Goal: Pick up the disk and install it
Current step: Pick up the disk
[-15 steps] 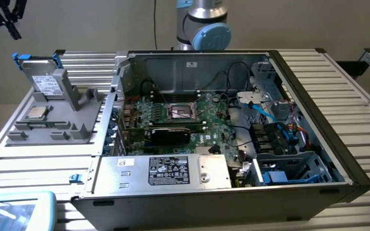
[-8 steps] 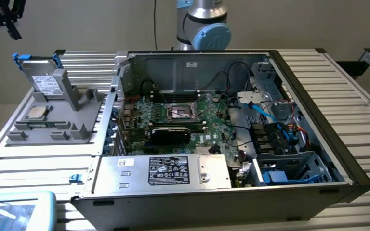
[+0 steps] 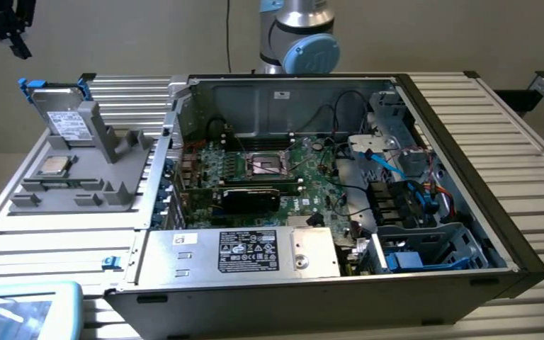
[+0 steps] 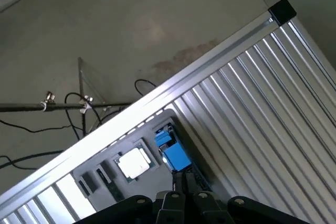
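The disk stands upright in a grey holder at the exterior view's left, its white label facing out and its blue carrier showing at the upper edge. In the wrist view the carrier of the disk is a blue block far below the camera. My gripper hangs high above the table at the upper left of the exterior view, well above the disk. In the wrist view my gripper has its black fingers pressed together, shut with nothing between them.
An open computer case lies on the ribbed aluminium table, with motherboard, power supply and a drive cage inside. A small square chip sits on the grey holder. A light-blue-framed screen is at the near left corner.
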Robot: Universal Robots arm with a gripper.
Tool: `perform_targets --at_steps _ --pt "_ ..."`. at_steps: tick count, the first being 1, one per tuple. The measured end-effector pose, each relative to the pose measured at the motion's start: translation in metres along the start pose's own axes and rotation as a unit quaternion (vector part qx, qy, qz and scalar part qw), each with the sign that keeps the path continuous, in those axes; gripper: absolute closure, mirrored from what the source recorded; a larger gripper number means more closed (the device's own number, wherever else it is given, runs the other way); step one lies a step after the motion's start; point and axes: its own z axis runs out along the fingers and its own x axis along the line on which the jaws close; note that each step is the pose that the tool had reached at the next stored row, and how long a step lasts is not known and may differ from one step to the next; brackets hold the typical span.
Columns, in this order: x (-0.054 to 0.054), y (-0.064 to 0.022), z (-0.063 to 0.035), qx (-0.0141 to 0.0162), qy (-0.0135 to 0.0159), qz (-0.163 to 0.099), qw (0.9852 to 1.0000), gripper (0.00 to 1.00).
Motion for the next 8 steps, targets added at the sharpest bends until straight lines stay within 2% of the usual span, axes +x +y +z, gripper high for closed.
perform_targets --at_steps 4,8 --pt "0.0 0.0 0.0006 -0.0008 0.0014 -0.036 0.9994 0.89" --pt "0.0 0.0 0.0014 -0.0017 0.0028 -0.073 0.9974 0.89"
